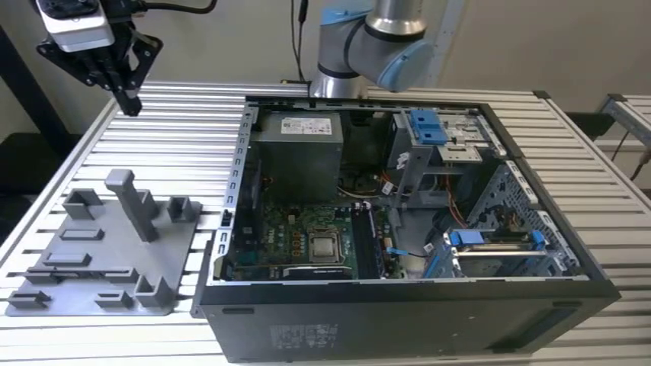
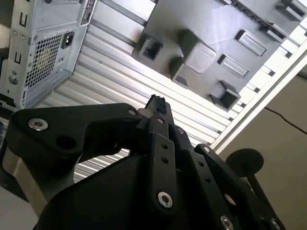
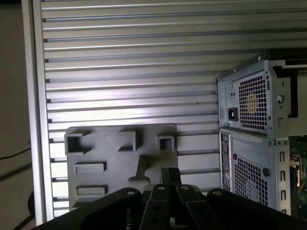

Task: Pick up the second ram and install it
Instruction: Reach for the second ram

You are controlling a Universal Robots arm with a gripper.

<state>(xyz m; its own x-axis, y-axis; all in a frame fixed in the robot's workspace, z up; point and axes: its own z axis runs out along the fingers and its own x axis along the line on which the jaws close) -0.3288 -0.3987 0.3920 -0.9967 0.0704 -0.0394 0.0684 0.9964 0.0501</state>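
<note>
The pincer (image 1: 130, 107) hangs with its fingers pressed together on nothing. The grey tray (image 1: 107, 244) lies below it, the open case (image 1: 407, 320) off to one side. Whether the second ram sits in the motherboard slots (image 1: 374, 244) cannot be told. A clean grasp would likely want the fingers parted first and squared to the stick's long edges.

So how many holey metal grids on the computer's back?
2 in the first wrist view: one silver mesh grille beside the black power socket, one on the adjoining panel. More may be hidden.

Computer case (image 1: 407, 332), open: 1. Power supply (image 1: 295, 156): 1. Green motherboard (image 1: 290, 229): 1. Grey holder tray (image 1: 107, 244): 1. Slatted surface (image 1: 194, 122): 1. Robot arm (image 1: 376, 46): 1. Gripper (image 1: 130, 107): 1.
</note>
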